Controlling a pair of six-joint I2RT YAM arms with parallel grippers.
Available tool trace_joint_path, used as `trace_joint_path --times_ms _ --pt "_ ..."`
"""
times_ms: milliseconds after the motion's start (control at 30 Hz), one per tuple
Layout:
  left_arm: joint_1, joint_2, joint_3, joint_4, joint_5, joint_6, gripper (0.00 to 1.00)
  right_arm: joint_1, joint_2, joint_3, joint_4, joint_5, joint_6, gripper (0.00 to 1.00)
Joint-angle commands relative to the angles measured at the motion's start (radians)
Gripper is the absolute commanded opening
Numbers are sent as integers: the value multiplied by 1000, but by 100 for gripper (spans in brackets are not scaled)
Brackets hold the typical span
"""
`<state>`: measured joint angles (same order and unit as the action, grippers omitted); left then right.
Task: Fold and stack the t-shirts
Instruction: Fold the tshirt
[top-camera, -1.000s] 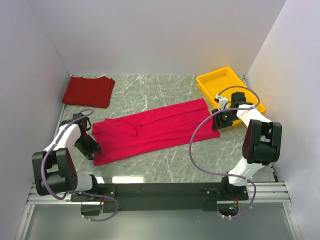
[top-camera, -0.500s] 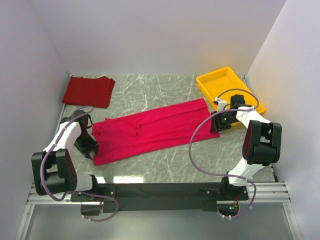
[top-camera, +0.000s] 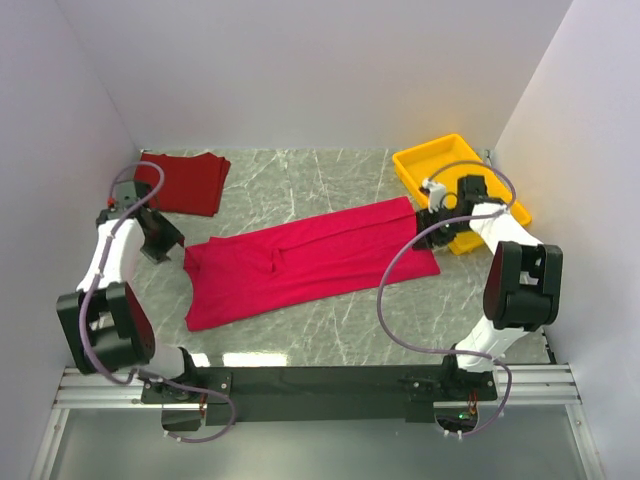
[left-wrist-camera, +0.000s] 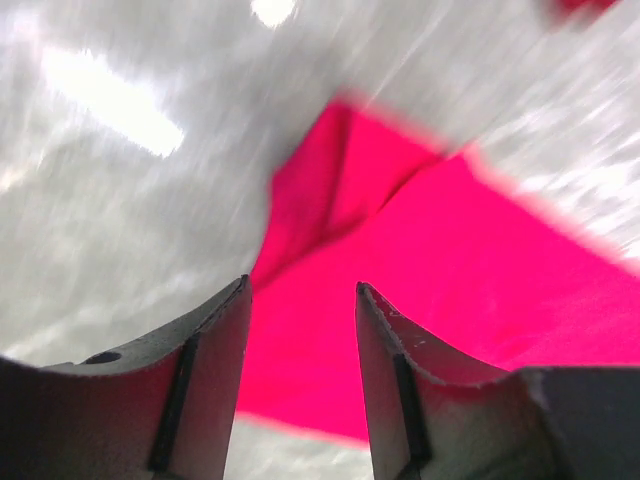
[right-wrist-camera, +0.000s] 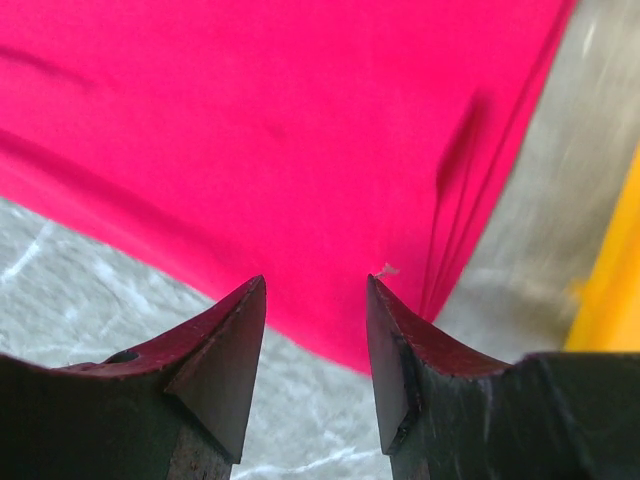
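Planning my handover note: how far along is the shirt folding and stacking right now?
Done: the maroon t-shirt lies folded at the far left corner of the table. In hand: the crimson t-shirt is a long strip mid-table; the left gripper and right gripper hang at its ends, jaws open, holding nothing. Left: fold the strip shorter, then stack it with the maroon one.

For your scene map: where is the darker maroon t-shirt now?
Top view: the maroon t-shirt lies folded in the far left corner, beyond the crimson t-shirt, near the left end effector.
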<state>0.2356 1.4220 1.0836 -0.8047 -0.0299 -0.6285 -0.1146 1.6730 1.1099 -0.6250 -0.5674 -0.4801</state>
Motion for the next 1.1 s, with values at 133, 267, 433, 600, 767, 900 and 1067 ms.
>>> trace_joint_path --times_ms 133,267,433,600,767,900,1067 --pt "77 224 64 208 252 1 48 95 97 292 -35 -39 -2 52" --pt "77 271 62 269 327 -34 46 110 132 370 -38 -20 20 52" --pt "76 314 75 289 331 -59 45 145 143 378 -38 -17 35 52" --pt "76 371 108 251 295 -37 44 147 134 360 -35 -9 47 52" --pt "77 350 114 211 256 -20 45 147 128 352 -30 -5 55 52" --pt "76 341 114 199 231 -19 45 145 133 352 -25 -9 64 52" --pt "76 368 101 235 249 -22 44 147 140 360 -33 -11 66 52"
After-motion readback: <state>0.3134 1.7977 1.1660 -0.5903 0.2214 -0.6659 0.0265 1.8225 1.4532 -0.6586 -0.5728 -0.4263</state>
